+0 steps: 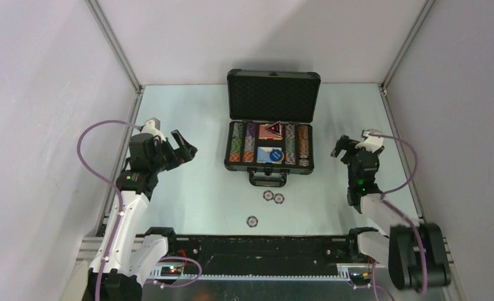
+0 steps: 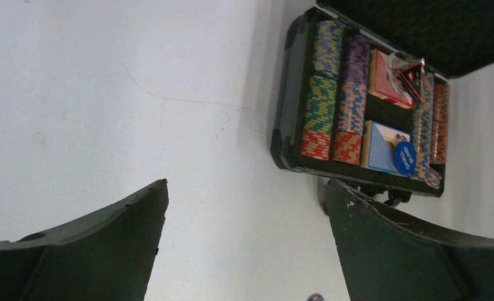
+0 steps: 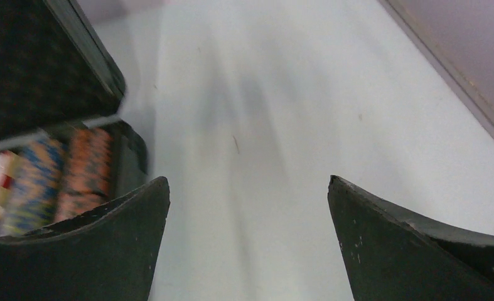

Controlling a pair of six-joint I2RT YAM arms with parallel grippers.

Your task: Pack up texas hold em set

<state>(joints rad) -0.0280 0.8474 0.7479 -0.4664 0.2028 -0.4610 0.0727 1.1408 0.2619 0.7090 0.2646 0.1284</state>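
The black briefcase (image 1: 268,168) lies open in the middle of the table, lid up. It holds rows of multicoloured chips (image 1: 243,143), a red card deck (image 1: 271,130) with a dark triangular marker (image 2: 412,72) on it, and a blue deck (image 2: 377,143) under a blue round button (image 2: 405,157). Three loose chips lie in front of the case (image 1: 268,195), (image 1: 279,199), (image 1: 252,221). My left gripper (image 1: 186,147) hovers open left of the case, nothing between its fingers (image 2: 137,226). My right gripper (image 1: 341,147) hovers open right of the case, also empty (image 3: 249,185).
White walls with metal frame rails (image 1: 115,50) enclose the table on the left, back and right. Both arm bases and a black rail (image 1: 257,251) run along the near edge. In the right wrist view the case's right wall (image 3: 128,157) stands just left of my fingers.
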